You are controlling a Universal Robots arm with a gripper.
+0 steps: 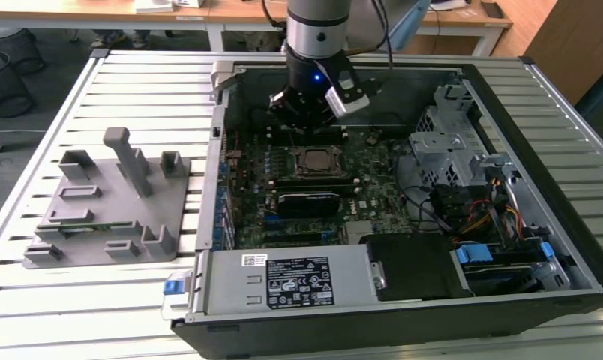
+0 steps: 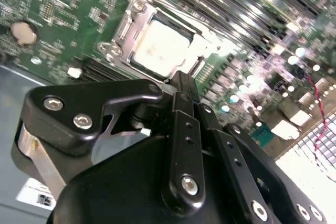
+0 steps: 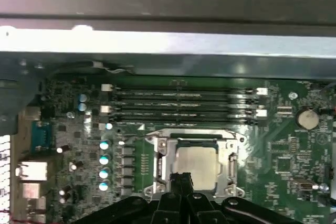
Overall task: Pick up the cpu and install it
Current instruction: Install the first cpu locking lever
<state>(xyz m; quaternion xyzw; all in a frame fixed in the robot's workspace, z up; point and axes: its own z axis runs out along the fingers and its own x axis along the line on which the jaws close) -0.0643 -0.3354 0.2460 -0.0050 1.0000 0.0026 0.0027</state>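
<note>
The cpu (image 3: pixel 196 161) is seen seated flat in the socket frame (image 3: pixel 157 163) on the motherboard (image 3: pixel 278 145), its pale metal top exposed (image 2: pixel 160 48); in the exterior view it is located near the middle of the open computer case (image 1: pixel 316 162). The tool (image 2: pixel 181 85) is held just above the cpu, apart from it, with the fingers (image 2: pixel 185 90) pressed together and nothing gripped between them. In the first wrist view the closed fingertips (image 3: pixel 181 179) are seen overlapping the edge of the chip. The arm (image 1: pixel 316 45) is posed vertically, descending from above into the far part of the case (image 1: pixel 541 225), with the wrist pointed straight down and a blue light (image 1: pixel 315 76) lit on its side. Four memory slots (image 3: pixel 184 106) are recorded beside the socket, toward the case wall. A power supply (image 1: pixel 281 281) and a drive cage (image 1: pixel 447 135) are found inside the case. The case is laid on a slatted metal surface (image 1: pixel 131 82); a grey fixture block (image 1: pixel 112 202) is set on it to the exterior view's left, close beside the case.
</note>
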